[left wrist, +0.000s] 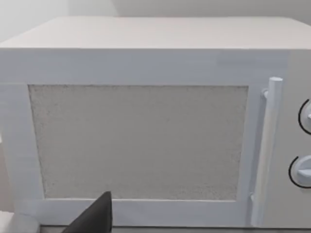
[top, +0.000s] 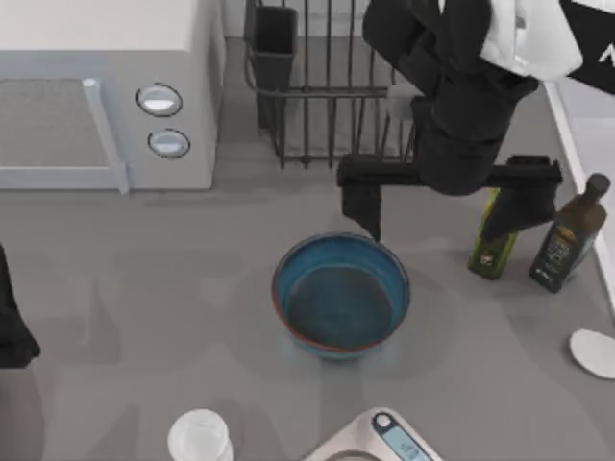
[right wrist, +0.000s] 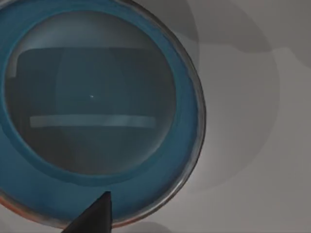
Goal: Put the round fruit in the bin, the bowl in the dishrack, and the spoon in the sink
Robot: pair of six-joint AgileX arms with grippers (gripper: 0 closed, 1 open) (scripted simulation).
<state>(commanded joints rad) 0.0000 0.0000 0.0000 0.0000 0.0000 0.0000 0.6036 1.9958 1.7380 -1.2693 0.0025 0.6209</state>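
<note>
The blue bowl (top: 341,298) with its reddish rim stands upright and empty in the middle of the table, and shows from above in the right wrist view (right wrist: 92,111). My right gripper (top: 437,229) hangs open and wide above the bowl's far right side, holding nothing; one dark fingertip (right wrist: 95,213) shows over the rim. The black wire dishrack (top: 317,86) stands behind the bowl. The sink's white rim (top: 569,139) runs along the far right. A pale oval (top: 594,352) at the right edge looks like the spoon's scoop. The round fruit and the bin are out of view.
A white microwave (top: 106,96) fills the far left, close before my parked left arm (top: 12,322), whose fingertip (left wrist: 95,216) shows. A dark bottle and a yellow-green one stand right of the bowl. A translucent cup (top: 200,437) and a scale (top: 380,437) sit at the near edge.
</note>
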